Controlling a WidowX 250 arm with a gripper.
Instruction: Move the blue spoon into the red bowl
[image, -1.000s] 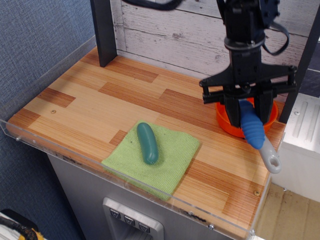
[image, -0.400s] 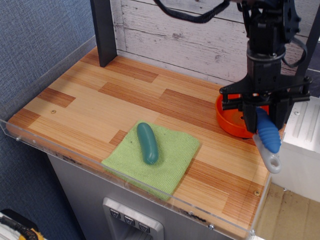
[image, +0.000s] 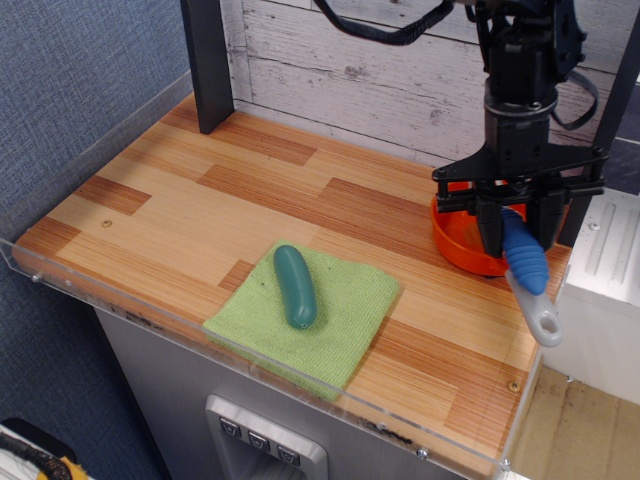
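Observation:
The blue spoon (image: 526, 263) shows its ribbed blue grip and light grey handle end, which hang tilted below my gripper (image: 515, 228); its head is hidden between the fingers. The gripper is shut on the spoon's upper end and holds it over the right part of the red bowl (image: 462, 243). The bowl sits at the table's right back edge, partly hidden by the gripper. The spoon's light grey handle end (image: 542, 320) points to the front right.
A smooth teal-green oblong (image: 295, 285) lies on a green cloth (image: 340, 320) at the front middle. A dark post (image: 208, 60) stands at the back left. A clear acrylic rim (image: 250, 365) runs along the table's front edge. A white box (image: 605, 300) stands right of the table.
The gripper has carried the blue spoon to the right across the bowl, then back a little to the left and up. The bowl and the oblong have not moved.

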